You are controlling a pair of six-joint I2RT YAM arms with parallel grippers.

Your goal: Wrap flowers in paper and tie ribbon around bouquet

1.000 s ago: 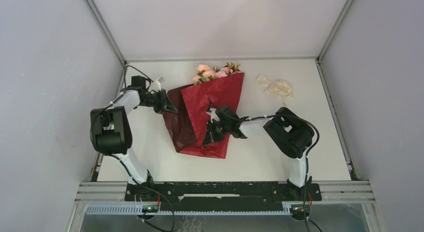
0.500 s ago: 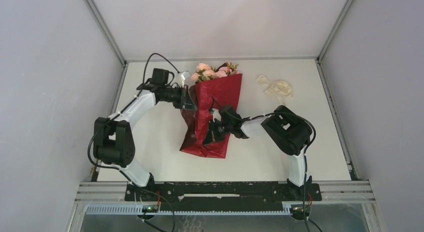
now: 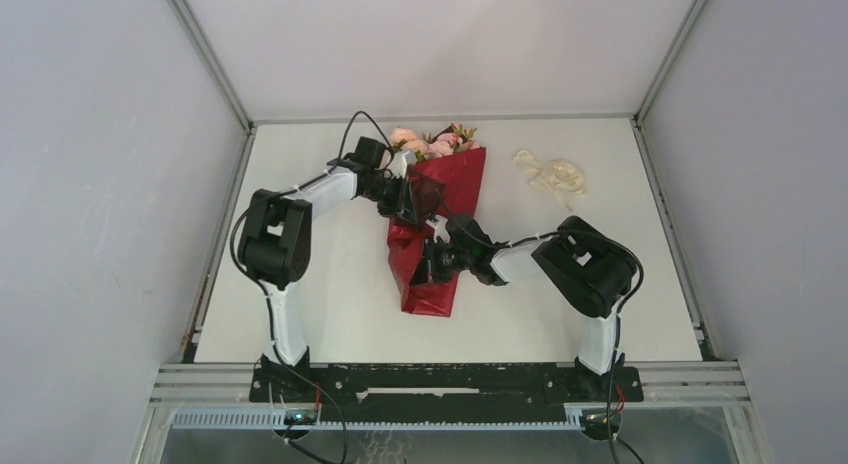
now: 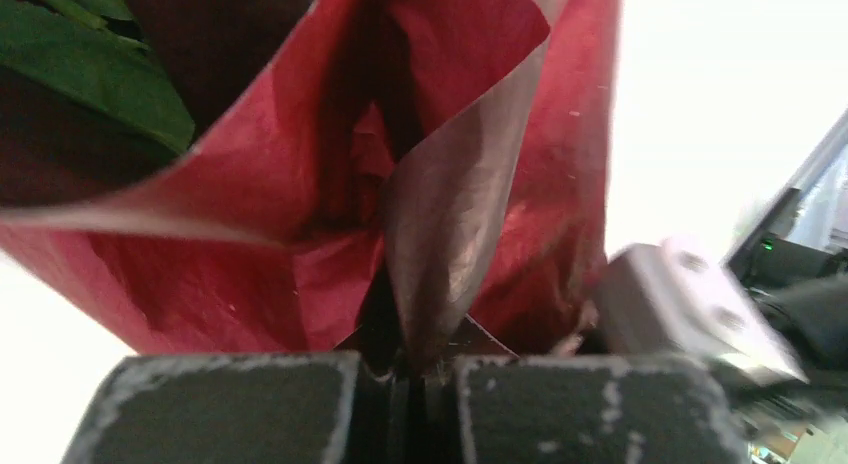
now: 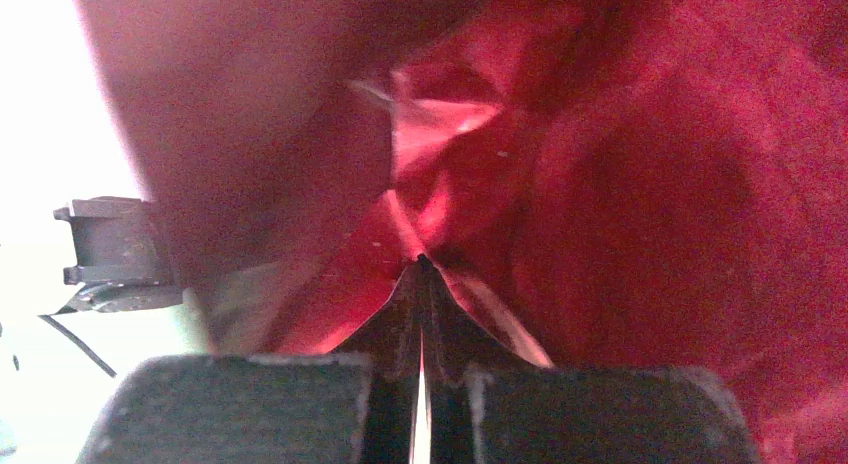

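The bouquet lies mid-table. The pink flowers with their green leaves stick out of the far end of the deep red paper. The paper is folded into a narrow cone. My left gripper is over the upper part of the cone, shut on a flap of the paper that runs down between its jaws. My right gripper is shut. Its joined tips press on the paper at mid-cone, and nothing shows between them. The cream ribbon lies loose at the far right.
The white table is walled by grey panels on three sides. The right arm's body shows close beside the left gripper. The metal rail that holds the arm bases runs along the near edge.
The left gripper closed on the paper's left flap and carried it right, over the stems. The spread sheet has become a narrower cone. The right gripper stayed pressed on the paper.
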